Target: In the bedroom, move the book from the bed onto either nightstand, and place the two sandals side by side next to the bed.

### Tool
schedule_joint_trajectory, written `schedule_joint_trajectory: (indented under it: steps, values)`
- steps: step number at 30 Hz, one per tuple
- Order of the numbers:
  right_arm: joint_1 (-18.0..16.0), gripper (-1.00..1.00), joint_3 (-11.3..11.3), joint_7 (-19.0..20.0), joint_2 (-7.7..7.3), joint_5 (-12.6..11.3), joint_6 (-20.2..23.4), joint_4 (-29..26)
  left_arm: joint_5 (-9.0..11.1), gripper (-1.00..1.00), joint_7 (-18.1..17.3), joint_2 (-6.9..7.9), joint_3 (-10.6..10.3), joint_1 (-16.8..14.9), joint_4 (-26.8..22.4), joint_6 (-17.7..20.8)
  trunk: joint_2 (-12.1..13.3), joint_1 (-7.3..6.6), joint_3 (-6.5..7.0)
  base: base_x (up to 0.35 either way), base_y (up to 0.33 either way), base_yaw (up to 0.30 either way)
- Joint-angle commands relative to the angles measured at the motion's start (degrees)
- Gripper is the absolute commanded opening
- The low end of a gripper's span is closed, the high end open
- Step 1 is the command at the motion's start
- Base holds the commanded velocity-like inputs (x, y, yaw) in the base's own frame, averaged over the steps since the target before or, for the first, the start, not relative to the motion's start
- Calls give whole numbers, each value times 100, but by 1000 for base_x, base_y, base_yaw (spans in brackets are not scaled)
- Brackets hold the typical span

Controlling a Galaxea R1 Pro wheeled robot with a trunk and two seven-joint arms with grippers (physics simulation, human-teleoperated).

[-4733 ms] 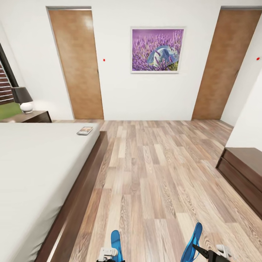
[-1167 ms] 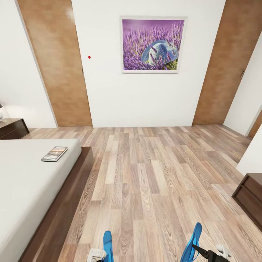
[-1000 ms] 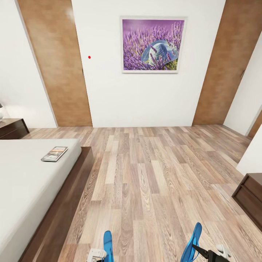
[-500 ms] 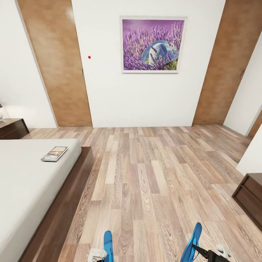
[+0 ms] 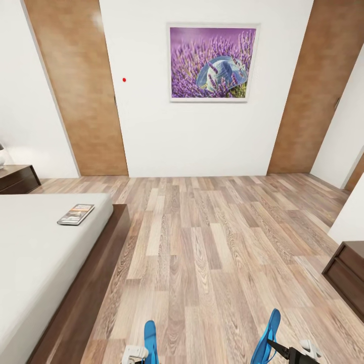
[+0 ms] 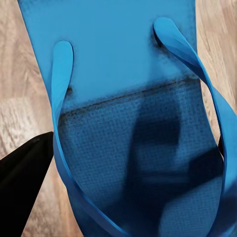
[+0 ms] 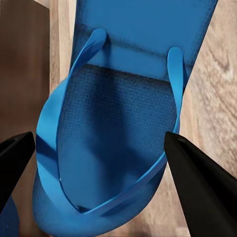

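Bed lies to your left, its frame edge running away along the floor. Book rests near its far corner. Left gripper grips one sandal, right gripper the other sandal; left arm nearer bedside.

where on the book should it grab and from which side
The book lies flat near the bed's corner, a short way in from the floor-side edge. An end effector could probably come from the floor side and pinch the thin edge facing the aisle; flat on the soft mattress, it offers little else to grip.
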Motion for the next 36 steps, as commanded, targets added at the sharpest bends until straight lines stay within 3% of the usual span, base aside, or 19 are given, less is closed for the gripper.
schedule_joint_trajectory:
  steps: [1,24,36]
  values:
    - [-9,-100,32,24,-3,-58,14,23,23,-100,1,1,-53,-3,-1,-36,39,-24,13,0,0,0]
    - [-9,-100,32,15,-3,-58,14,23,24,-100,6,-1,-57,-3,-1,-36,801,-441,354,0,0,0]
    - [-9,-100,32,17,-3,-58,14,23,24,-100,6,-1,-54,-3,-1,-36,801,-441,354,6,0,0]
